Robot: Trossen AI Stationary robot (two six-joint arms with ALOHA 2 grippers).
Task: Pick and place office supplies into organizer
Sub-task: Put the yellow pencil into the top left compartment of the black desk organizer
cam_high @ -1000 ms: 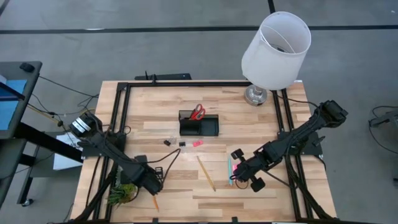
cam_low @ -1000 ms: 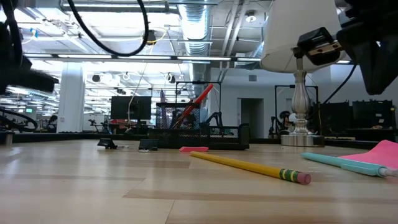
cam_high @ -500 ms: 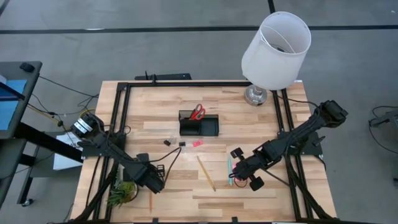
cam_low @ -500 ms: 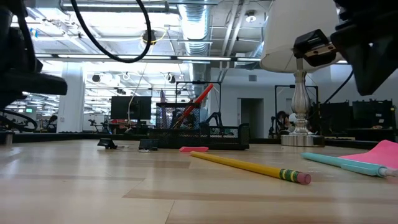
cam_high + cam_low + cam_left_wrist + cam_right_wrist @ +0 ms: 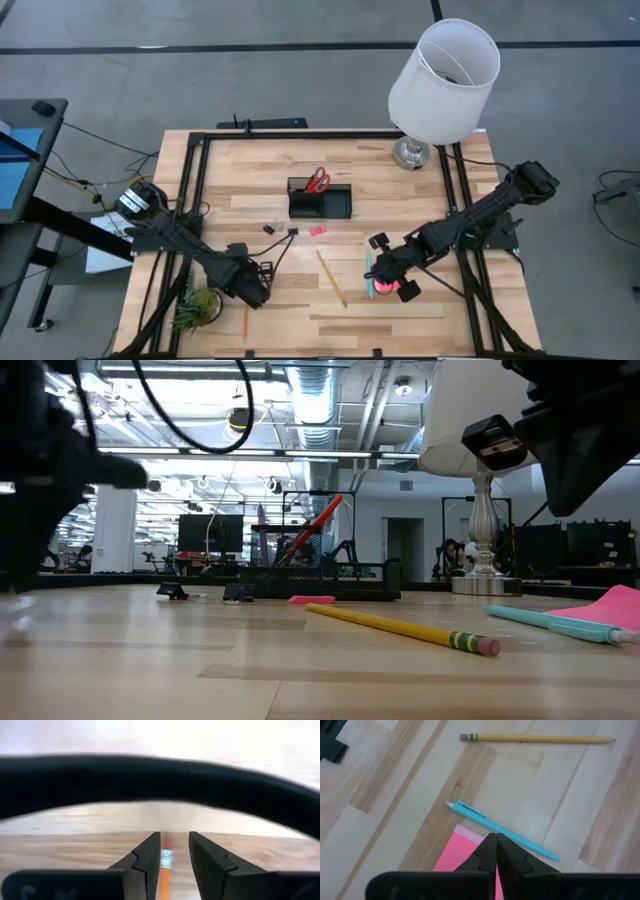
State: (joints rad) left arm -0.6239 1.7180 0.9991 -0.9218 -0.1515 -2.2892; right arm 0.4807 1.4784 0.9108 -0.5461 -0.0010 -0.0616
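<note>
My left gripper (image 5: 248,290) (image 5: 174,837) stands near the table's front left, pointing down, part open around an orange pencil (image 5: 245,320). My right gripper (image 5: 382,276) (image 5: 495,838) hangs shut, touching nothing, above the pink sticky pad (image 5: 462,852) and teal pen (image 5: 502,831). A yellow pencil (image 5: 332,278) lies flat beside them. The black organizer (image 5: 322,205) sits mid-table with red scissors (image 5: 318,180) standing in its taller box. A pink eraser (image 5: 317,231) and two black clips (image 5: 270,228) lie in front of it. My left gripper has the orange pencil's shaft (image 5: 164,872) between its two fingers, which come from above. The pencil's eraser end (image 5: 167,851) shows past the fingertips. In the high view the pencil sticks out from under the gripper toward the near edge; whether it touches the table I cannot tell.
A lamp with a white shade (image 5: 443,80) stands at the far right corner. A green plant tuft (image 5: 197,310) sits at the near left, close to my left arm. Black frame rails (image 5: 195,200) run along the table's edges. Bare wood lies between the organizer and the pencils.
My left gripper has shifted a little toward the table's right and far edges, its wrist turning. The orange pencil has gone with it and swung round, now pointing straight at the near edge.
</note>
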